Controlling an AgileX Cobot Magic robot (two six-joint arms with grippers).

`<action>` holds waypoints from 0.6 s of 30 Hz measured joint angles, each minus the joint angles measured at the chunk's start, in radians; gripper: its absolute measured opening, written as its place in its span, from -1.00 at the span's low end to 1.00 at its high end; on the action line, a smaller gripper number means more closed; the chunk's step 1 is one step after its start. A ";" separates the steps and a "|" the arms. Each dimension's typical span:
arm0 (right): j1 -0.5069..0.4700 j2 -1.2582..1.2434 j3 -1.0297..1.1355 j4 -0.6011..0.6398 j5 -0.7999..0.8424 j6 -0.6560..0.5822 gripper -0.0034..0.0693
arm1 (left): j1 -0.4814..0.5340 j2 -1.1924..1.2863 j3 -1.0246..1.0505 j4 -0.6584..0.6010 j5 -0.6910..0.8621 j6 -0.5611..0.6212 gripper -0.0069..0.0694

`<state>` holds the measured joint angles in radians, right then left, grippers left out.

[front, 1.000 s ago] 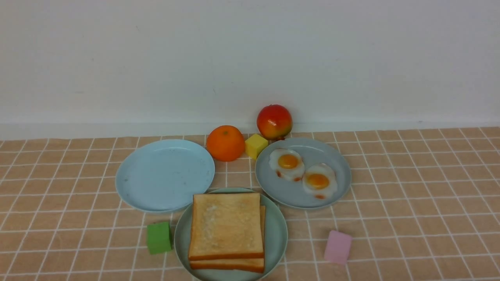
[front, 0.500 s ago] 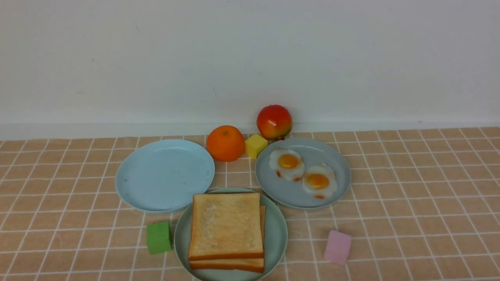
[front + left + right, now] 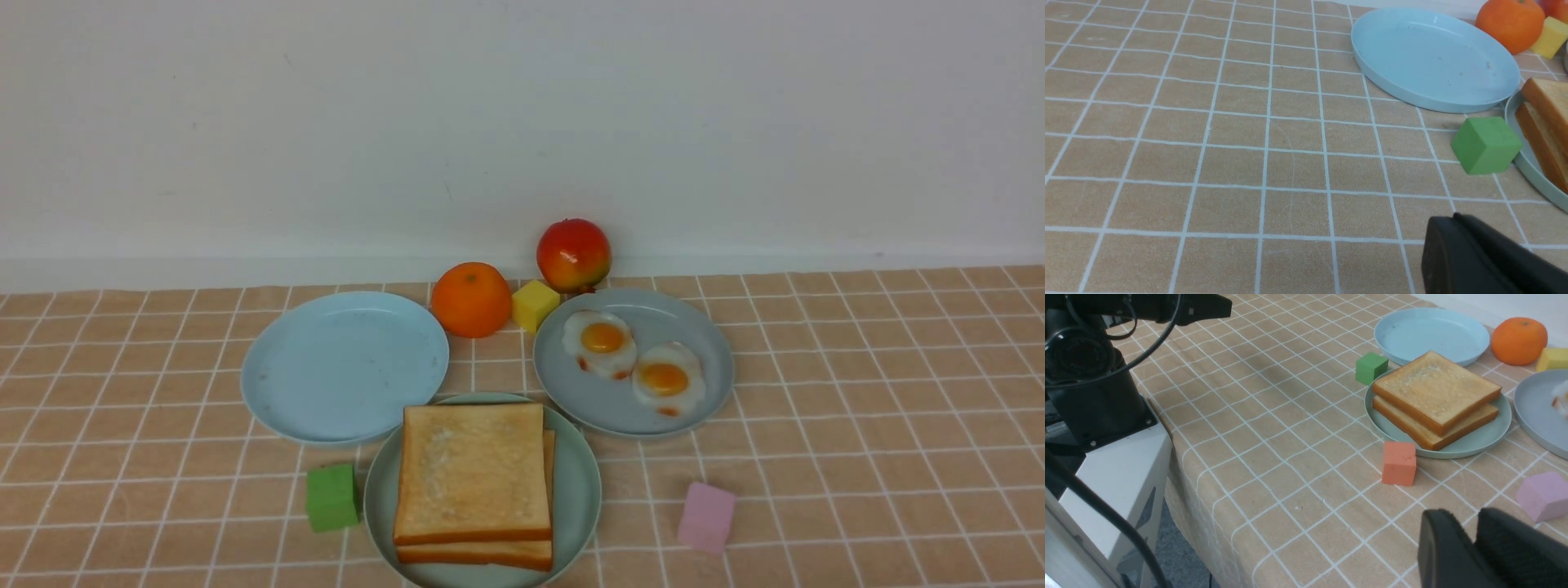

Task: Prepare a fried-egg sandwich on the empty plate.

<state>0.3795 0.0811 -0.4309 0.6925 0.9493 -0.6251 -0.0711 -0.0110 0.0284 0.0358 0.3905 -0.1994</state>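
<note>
Two toast slices (image 3: 472,469) lie stacked flat on the mint-green plate (image 3: 581,490) at the near centre of the tabletop, edges roughly square to you. The top slice sits slightly to the left of the lower one. Being square, the toast has no long axis to line up with. The only bare plate is the light-blue plate (image 3: 326,367), just beyond the stack and to its left, its rim almost meeting the green plate's. Two fried eggs (image 3: 602,341) (image 3: 665,380) lie side by side on the grey-blue plate (image 3: 702,408), beyond the stack and to its right. Neither arm shows in the front view. Your left jaws are pressed together and hold nothing, low over bare tabletop on the left, with a green block (image 3: 331,496) between them and the toast. Your right jaws hover near the front right, with nothing visible between them; whether they are slightly parted or touching cannot be told. A pink block (image 3: 706,516) and an orange-red block (image 3: 1399,462) lie between them and the plates. By position, your left arm looks nearer the toast and the bare plate, and your right arm looks nearer the eggs.
</note>
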 joint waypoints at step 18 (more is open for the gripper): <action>-0.018 -0.002 0.000 -0.004 0.004 0.000 -0.45 | 0.000 0.000 0.000 0.000 0.000 0.000 -0.80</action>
<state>0.3618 0.0789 -0.4309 0.6888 0.9536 -0.6251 -0.0711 -0.0110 0.0284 0.0358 0.3905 -0.1994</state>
